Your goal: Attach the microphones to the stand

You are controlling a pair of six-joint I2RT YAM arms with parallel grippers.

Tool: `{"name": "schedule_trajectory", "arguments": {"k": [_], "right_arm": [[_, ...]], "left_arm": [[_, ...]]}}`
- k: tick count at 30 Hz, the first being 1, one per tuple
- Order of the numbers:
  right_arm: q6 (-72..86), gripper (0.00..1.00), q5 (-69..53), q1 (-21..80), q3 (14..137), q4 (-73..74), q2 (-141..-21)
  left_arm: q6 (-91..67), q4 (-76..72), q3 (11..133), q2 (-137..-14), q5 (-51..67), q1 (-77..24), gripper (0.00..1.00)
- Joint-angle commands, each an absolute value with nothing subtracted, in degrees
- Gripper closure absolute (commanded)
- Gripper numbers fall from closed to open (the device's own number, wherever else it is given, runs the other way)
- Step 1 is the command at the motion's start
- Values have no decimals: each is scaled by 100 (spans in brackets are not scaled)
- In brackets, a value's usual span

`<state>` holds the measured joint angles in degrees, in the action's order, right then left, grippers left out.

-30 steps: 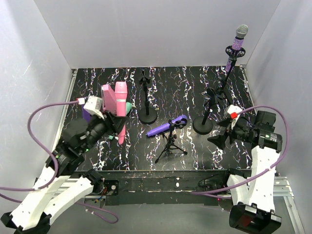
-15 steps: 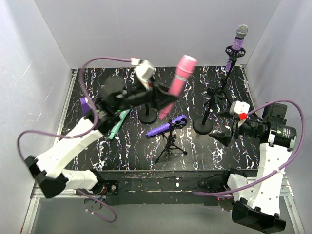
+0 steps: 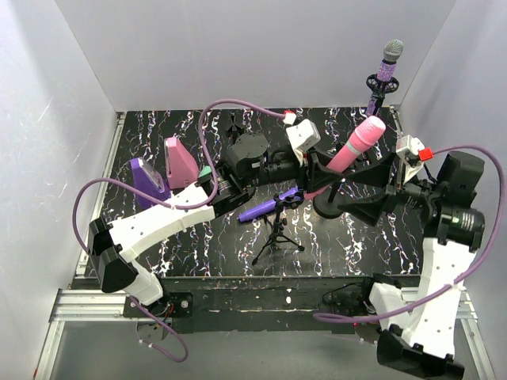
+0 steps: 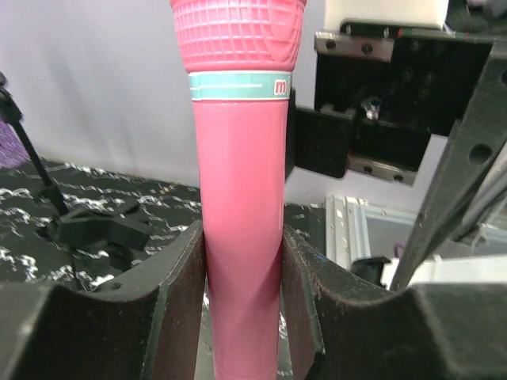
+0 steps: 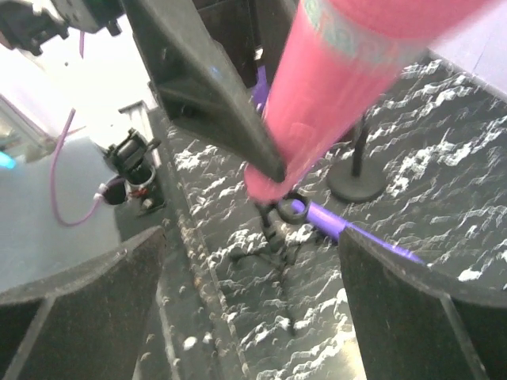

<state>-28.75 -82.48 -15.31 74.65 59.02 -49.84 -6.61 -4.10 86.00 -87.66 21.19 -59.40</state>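
One purple mic (image 3: 265, 209) rests on the table behind the tripod (image 3: 277, 237). My left gripper (image 4: 242, 261) pinches the pink mic (image 3: 354, 149), which is tilted in the air over a round-base stand (image 3: 325, 208). My right gripper (image 5: 253, 261) gapes wide and empty just beside it. Farther right, the glittery mic (image 3: 387, 63) sits upright in the tall stand (image 3: 371, 107).

White arms (image 3: 162, 224), purple cables (image 3: 230, 104), black pincers (image 3: 317, 176) (image 3: 350, 198)

The pink microphone (image 3: 358, 145) hangs in the air right of centre, tilted with its gridded head up and to the right. Its handle is clamped in the left gripper's (image 3: 318, 172) jaws. The glittery purple microphone (image 3: 388, 67) stands upright on the tall stand (image 3: 372, 103), far right. The plain purple microphone (image 3: 269, 207) lies slanted on the table behind the small tripod stand (image 3: 277, 236) at centre. Only a sliver of the mint green microphone (image 3: 205, 172) shows, at left.
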Motion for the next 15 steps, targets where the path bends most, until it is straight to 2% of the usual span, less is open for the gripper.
{"name": "schedule_trajectory", "arguments": {"k": [1,3,9,15], "right_arm": [[2616,4,-8097,-1521,6489,749,-4246],[3581,5,-7823,-1512,6311,-382,-4262],[5052,9,-7383,-1450,6477,-1888,-4719],[5063,10,-6550,-1187,6618,-1890,-4667]], "left_arm": [[-562,-1107,8631,-8640,1784,-5968,100],[-624,-1212,8605,-8666,1767,-5976,100],[-686,-1292,8561,-8675,1661,-6012,100],[-791,-1397,8420,-8587,1600,-6056,100]]}}
